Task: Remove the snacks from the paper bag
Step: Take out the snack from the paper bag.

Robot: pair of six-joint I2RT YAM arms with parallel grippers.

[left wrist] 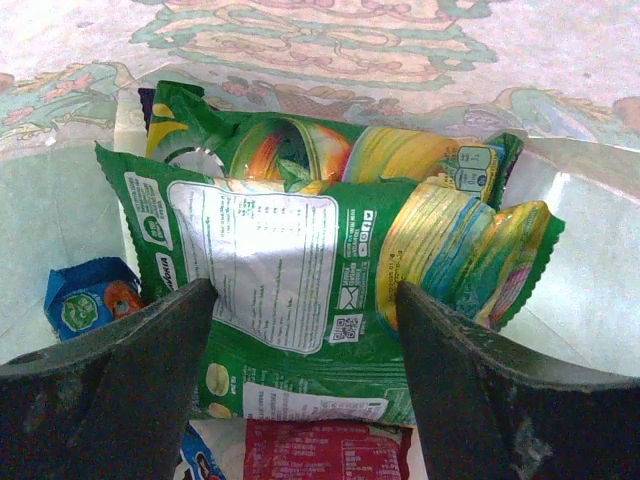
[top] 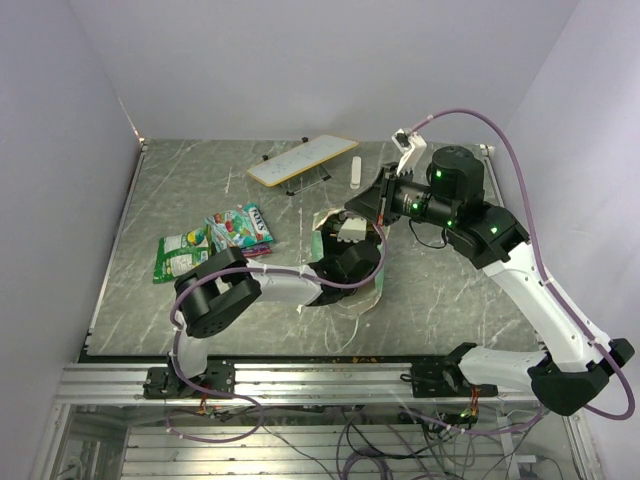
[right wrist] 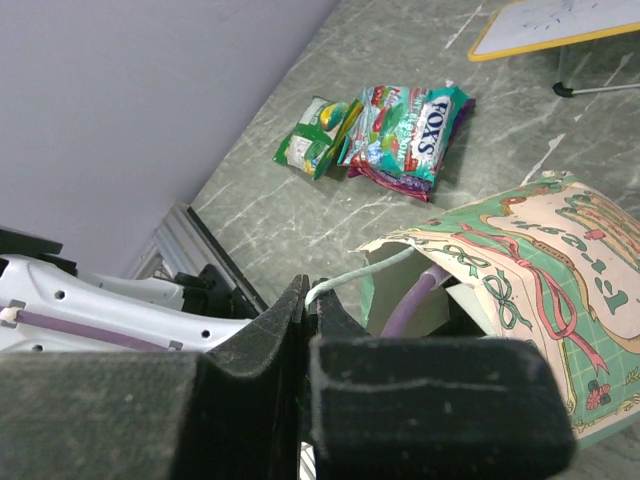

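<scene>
Inside the paper bag [left wrist: 590,230], a green snack packet [left wrist: 300,270] between the left gripper's [left wrist: 305,292] wide-open fingers [left wrist: 130,380].

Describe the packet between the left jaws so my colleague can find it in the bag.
Look into the mint-green paper bag mid-table. On top of the pile lies a green packet, the only one with a big white panel of small print; the green packet behind it shows bright swirls.

The paper bag [right wrist: 540,250] is mint green with a cream panel and pink ribbon bows. The snacks [left wrist: 300,260] inside are bright green with rainbow swirls, plus a red packet [left wrist: 325,450] and a blue packet [left wrist: 85,300]. The desk [top: 440,290] is grey marble with white veins, and the fingers [left wrist: 130,390] are black.
</scene>
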